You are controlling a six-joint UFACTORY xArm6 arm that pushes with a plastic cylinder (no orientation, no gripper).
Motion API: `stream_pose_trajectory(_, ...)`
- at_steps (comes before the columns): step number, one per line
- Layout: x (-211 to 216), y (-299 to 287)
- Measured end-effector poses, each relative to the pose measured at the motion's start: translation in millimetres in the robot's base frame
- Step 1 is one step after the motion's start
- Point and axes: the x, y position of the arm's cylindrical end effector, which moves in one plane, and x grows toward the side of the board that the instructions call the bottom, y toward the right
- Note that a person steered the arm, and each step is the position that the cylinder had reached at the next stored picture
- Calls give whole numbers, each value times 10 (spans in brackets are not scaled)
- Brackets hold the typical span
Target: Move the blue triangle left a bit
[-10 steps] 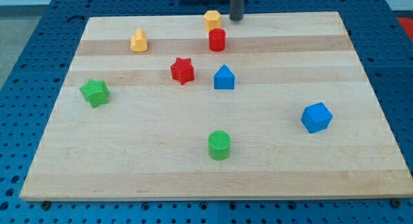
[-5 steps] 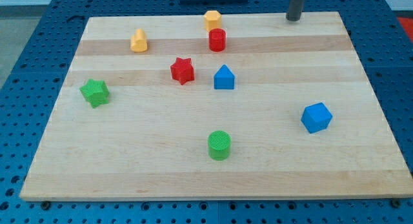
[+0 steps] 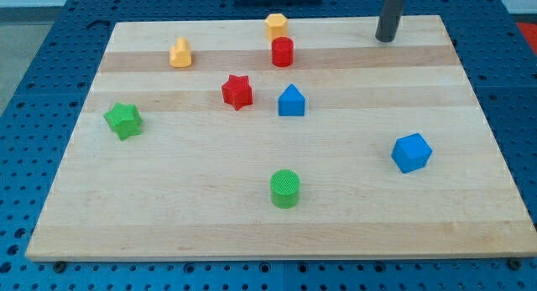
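The rod (image 3: 391,14) runs out past the view's top edge; the desk's (image 3: 470,224) corners look slightly cropped.

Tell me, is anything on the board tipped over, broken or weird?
Nothing stands out. All eight blocks sit flat on the wooden board, none touching. My tip is near the view's top right, far from the blue triangle.
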Motion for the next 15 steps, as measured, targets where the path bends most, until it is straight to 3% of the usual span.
stream_pose_trajectory(9,264,0)
stream_pose_trajectory(10,378,0)
stream_pose_trajectory(11,758,-19)
stream_pose_trajectory(12,1109,-353)
stream_pose_trajectory(15,1466,-1325)
